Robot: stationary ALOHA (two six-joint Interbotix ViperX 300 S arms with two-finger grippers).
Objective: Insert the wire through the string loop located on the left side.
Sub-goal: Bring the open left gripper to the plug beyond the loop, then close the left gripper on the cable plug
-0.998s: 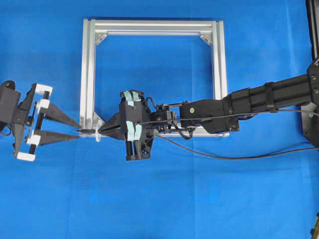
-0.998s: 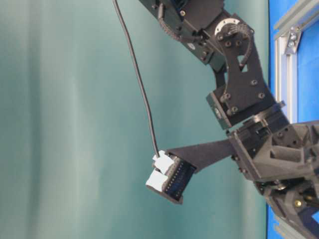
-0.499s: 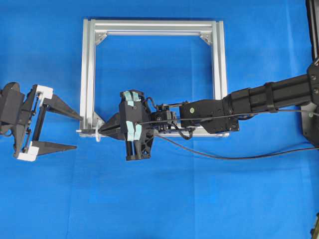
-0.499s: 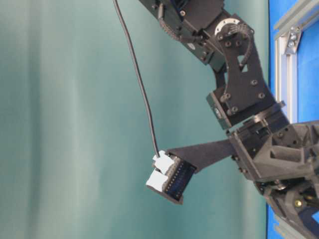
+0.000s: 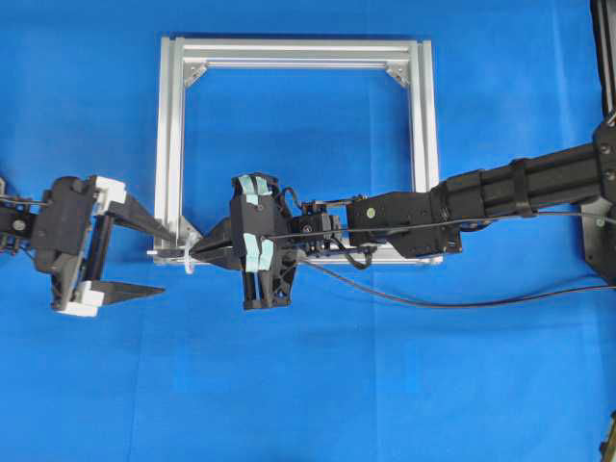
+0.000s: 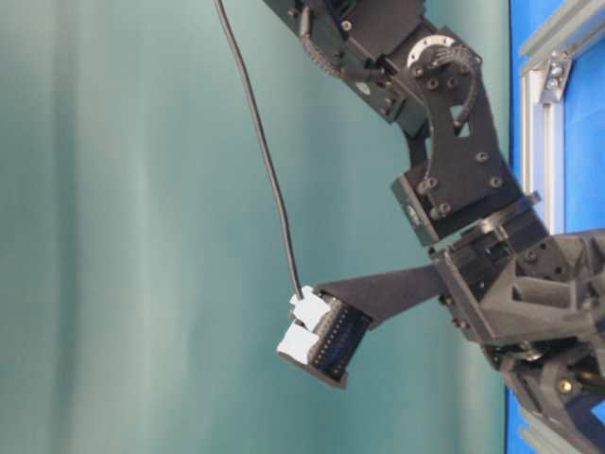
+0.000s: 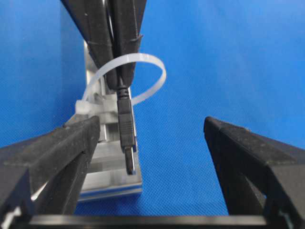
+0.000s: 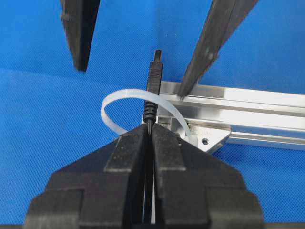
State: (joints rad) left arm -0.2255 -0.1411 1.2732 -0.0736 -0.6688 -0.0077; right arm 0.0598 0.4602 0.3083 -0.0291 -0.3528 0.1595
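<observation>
1. While the right pincer stays clamped on the wire at the lower-left corner of the aluminium frame, the left pincer has spread wide since a second ago and moved in toward that corner, seen from overhead; its upper finger lies across the frame's left rail, its lower one over the blue worktop. The plug tip pokes out just left of the frame, between the two fingers.

2. At table level, only a black arm and a hanging cable show against a teal backdrop; neither pincer's grip can be read here.

3. From the left wrist, the fingers stand far apart with the wire's plug between them, touching neither. The plug has passed through the string loop, a whitish band anchored on the frame corner.

4. From the right wrist, the pincer is shut on the wire just behind the plug, which rises through the string loop beside the frame.
</observation>
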